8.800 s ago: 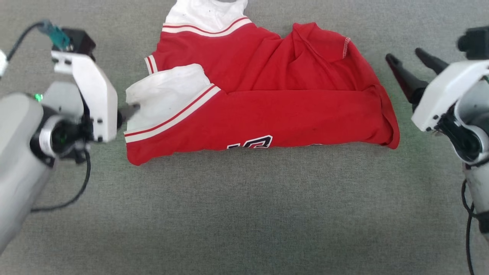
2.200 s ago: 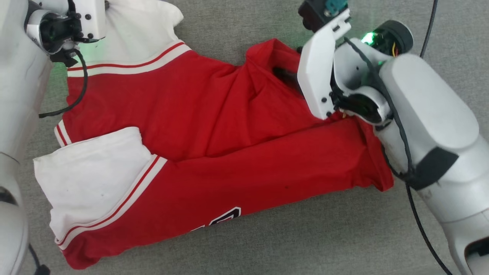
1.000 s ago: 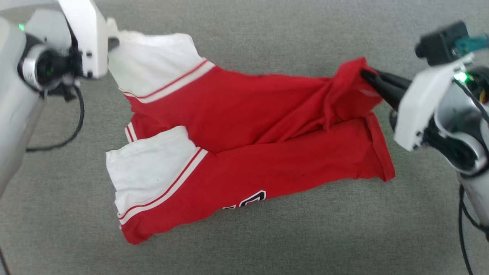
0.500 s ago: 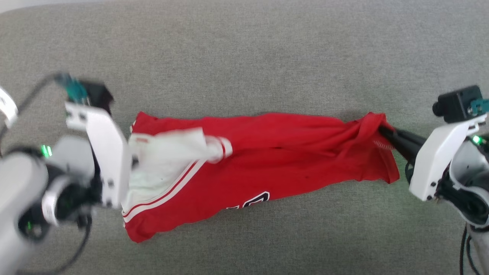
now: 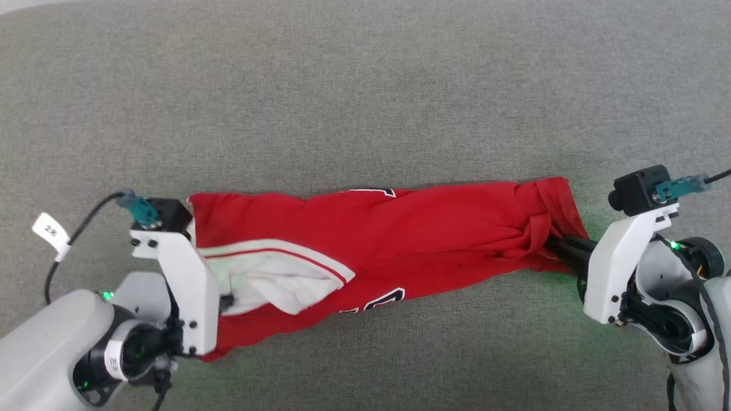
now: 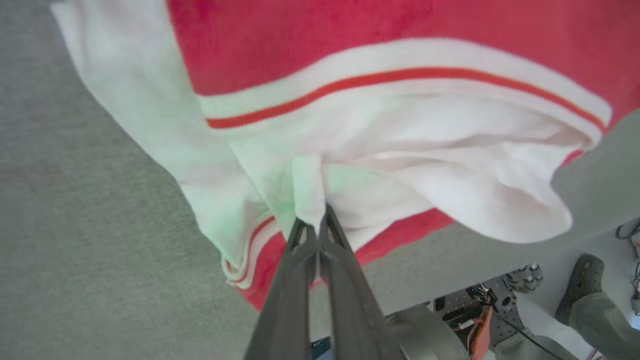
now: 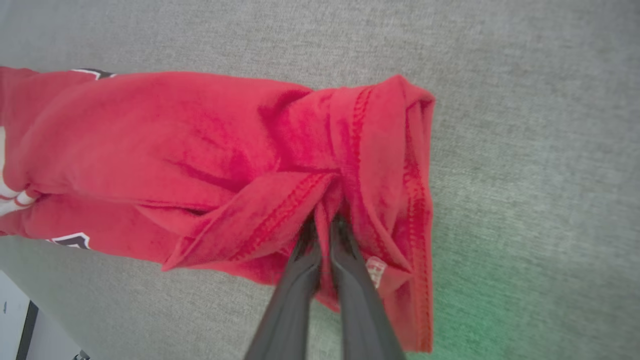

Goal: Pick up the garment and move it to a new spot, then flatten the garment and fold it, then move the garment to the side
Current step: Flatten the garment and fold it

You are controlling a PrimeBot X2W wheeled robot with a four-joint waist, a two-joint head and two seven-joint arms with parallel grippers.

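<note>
The red basketball-style jersey (image 5: 434,245), with white sleeves and striped trim, is being held stretched as a long, bunched band across the near half of the grey woven-cloth surface (image 5: 365,103), its lower edge seemingly lying on it. Toward the surface's near-left corner, the left gripper (image 6: 311,227) is being pressed together on a pinch of white sleeve (image 5: 274,282); toward the near-right corner, the right gripper (image 7: 325,222) is being clamped on gathered red hem (image 7: 415,200). Folding is judged to be the step in hand. Next, the held edge is probably to be laid evenly over the lower layer, with tension being balanced, before either grip is loosened.
</note>
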